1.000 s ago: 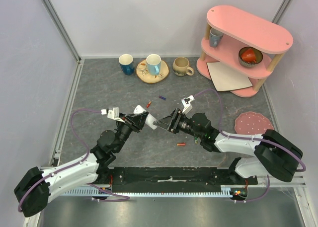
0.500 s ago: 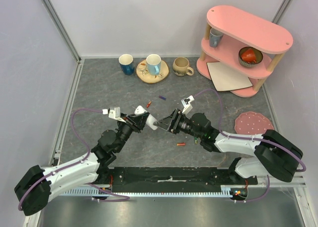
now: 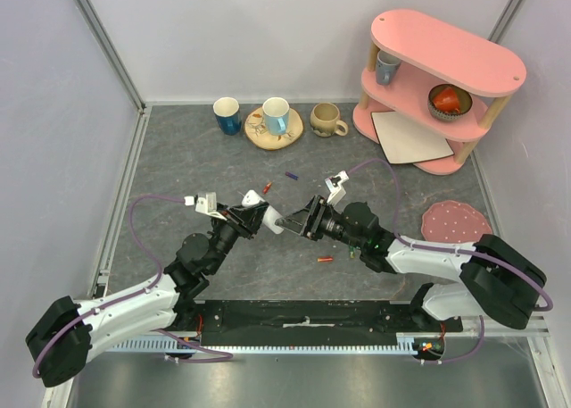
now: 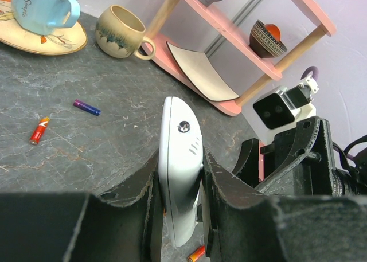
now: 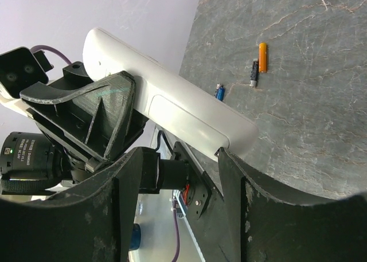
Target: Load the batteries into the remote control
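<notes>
Presently: remote control [image 4: 179, 176], held above the counter [image 3: 178, 158] near its middle, clamped edgewise in the left pincer [image 3: 252, 213]. The right pincer [image 5: 180, 153] stands wide about its free end and grips nothing, while the batteries [image 3: 326, 260] lie loose on the counter below and beyond. Likely hazard: a push from the right pincer could twist the slim casing in its narrow clamp, and the round cells may roll when nudged. Surroundings: dark veined grey counter, pale walls, mugs [image 3: 328, 119] at the back, pink shelf [image 3: 446, 69] far right.
</notes>
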